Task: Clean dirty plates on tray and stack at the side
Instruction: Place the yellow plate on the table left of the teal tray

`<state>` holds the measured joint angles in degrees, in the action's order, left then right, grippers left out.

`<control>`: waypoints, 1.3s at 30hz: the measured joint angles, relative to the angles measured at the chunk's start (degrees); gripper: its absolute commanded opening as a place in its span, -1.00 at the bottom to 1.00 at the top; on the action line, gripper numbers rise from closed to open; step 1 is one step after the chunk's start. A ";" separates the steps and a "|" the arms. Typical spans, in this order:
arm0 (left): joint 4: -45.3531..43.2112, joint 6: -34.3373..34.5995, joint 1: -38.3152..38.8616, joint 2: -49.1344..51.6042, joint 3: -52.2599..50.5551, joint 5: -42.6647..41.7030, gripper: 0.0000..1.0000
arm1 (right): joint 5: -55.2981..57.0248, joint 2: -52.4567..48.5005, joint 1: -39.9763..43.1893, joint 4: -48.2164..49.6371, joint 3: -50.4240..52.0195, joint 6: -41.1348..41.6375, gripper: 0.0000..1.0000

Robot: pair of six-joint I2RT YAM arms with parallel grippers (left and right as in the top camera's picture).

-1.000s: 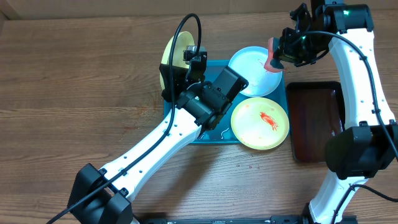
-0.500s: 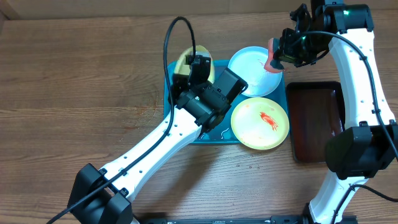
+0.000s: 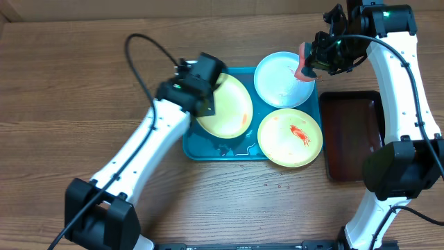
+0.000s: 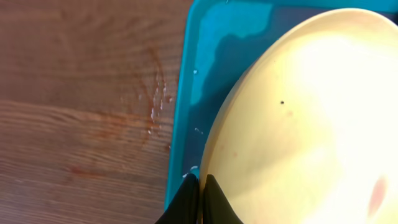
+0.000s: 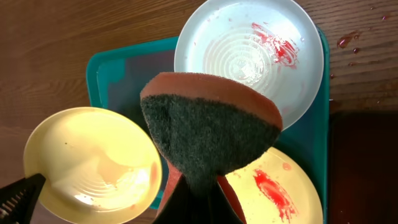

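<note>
Your left gripper (image 4: 199, 196) is clenched on the rim of a pale yellow-green plate (image 3: 227, 104); in the left wrist view the two black fingers (image 4: 186, 202) meet right at the plate's edge at the bottom of the frame. That plate sits over the left part of the turquoise tray (image 3: 208, 149), its left edge reaching the tray's left rim, and it throws a shadow on the tray floor. A faint red smear shows near its lower right.

Your right gripper (image 5: 194, 199) grasps a sponge (image 5: 208, 124), orange-red on top with a dark scouring face. In the overhead view the sponge hangs at the right edge of the light blue plate (image 3: 281, 78), which lies at the tray's upper right with red smears on it.

The second yellow-green plate (image 3: 290, 137) lies at the tray's lower right, a red smear in its centre. A dark brown-red tray (image 3: 354, 135) sits just right of it on the wooden table (image 3: 83, 83). Small droplets (image 4: 157, 106) dot the wood beside the turquoise tray's left rim
</note>
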<state>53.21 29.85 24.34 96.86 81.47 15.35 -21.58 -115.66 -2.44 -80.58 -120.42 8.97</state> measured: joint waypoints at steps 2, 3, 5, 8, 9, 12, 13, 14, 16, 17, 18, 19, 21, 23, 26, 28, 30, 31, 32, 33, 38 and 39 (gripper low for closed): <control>0.20 -0.57 -3.41 0.00 0.00 -4.31 -0.92 | 0.00 0.00 0.00 -0.02 0.00 -0.02 -0.93; 0.26 -1.09 -4.96 0.00 0.00 -6.40 -0.92 | 0.00 0.00 0.00 -0.02 0.00 -0.04 -0.93; 0.66 -2.03 -8.07 0.00 0.00 -10.32 -0.92 | 0.00 0.00 0.00 -0.02 0.00 0.00 -0.93; 1.90 -3.65 -12.33 0.00 0.00 -15.28 -0.92 | -0.02 0.00 0.00 0.00 0.00 0.00 -0.93; 2.36 -4.26 -13.55 0.00 0.00 -16.57 -0.92 | -0.02 0.00 0.00 0.00 0.00 0.00 -0.93; 4.20 -6.14 -17.31 0.00 0.00 -19.50 -0.92 | 0.00 0.00 0.00 0.00 0.00 -0.02 -0.92; 4.87 -6.62 -18.51 0.00 0.00 -20.13 -0.92 | -0.02 0.00 0.00 0.00 0.00 0.00 -0.93; 5.44 -7.37 -19.76 0.00 0.00 -20.65 -0.91 | -0.02 0.00 0.00 0.02 0.00 -0.02 -0.93; 6.21 -8.68 -22.38 0.00 0.00 -21.42 -0.91 | -0.02 0.00 0.00 0.00 0.00 -0.02 -0.93; 6.47 -9.14 -23.34 0.00 0.00 -21.62 -0.92 | 0.00 0.00 0.00 0.00 0.00 -0.02 -0.93; 6.82 -9.84 -24.81 0.00 0.00 -21.86 -0.92 | -0.02 0.00 0.00 -0.04 0.00 0.00 -0.92; 6.88 -10.47 -25.94 0.00 0.00 -21.99 -0.92 | 0.00 0.00 0.00 -0.07 0.00 -0.02 -0.92; 6.78 -11.08 -28.15 0.00 -0.13 -21.90 -0.92 | 0.00 0.00 0.00 -0.26 0.00 -0.02 -0.93; 6.03 -11.74 -30.34 0.00 -0.98 -21.40 -0.92 | -0.02 0.00 0.00 -0.70 0.00 -0.11 -0.93; 3.63 -12.28 -33.14 0.00 -4.28 -20.61 -0.92 | 0.07 0.00 0.00 -1.33 0.00 -0.52 -0.92; 1.25 -12.50 -34.60 0.00 -7.63 -20.24 -0.92 | 0.57 0.00 0.00 -1.73 0.00 -0.85 -0.92; -1.16 -12.48 -35.19 0.00 -10.93 -19.87 -0.91 | 1.09 0.00 0.00 -2.03 0.00 -1.05 -0.92; -2.56 -12.50 -35.26 0.00 -12.24 -19.87 -0.92 | 1.31 0.00 0.00 -2.12 0.00 -1.11 -0.93; -4.37 -12.46 -35.32 0.00 -13.90 -19.82 -0.92 | 1.51 0.00 0.00 -2.19 0.00 -1.16 -0.93; -5.51 -12.41 -35.32 0.00 -15.19 -19.78 -0.92 | 1.68 0.00 -0.02 -2.21 0.00 -1.18 -0.93; -11.89 -11.04 -35.32 0.00 -19.65 -18.62 -0.92 | 2.21 0.00 0.00 -2.47 0.00 -1.33 -0.92; -12.57 -10.64 -35.32 0.00 -20.00 -18.08 -0.91 | 2.32 0.00 0.00 -2.58 0.00 -1.33 -0.93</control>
<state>40.64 19.20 -10.98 96.86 61.47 -2.72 -19.27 -115.66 -2.44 -83.15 -120.42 7.64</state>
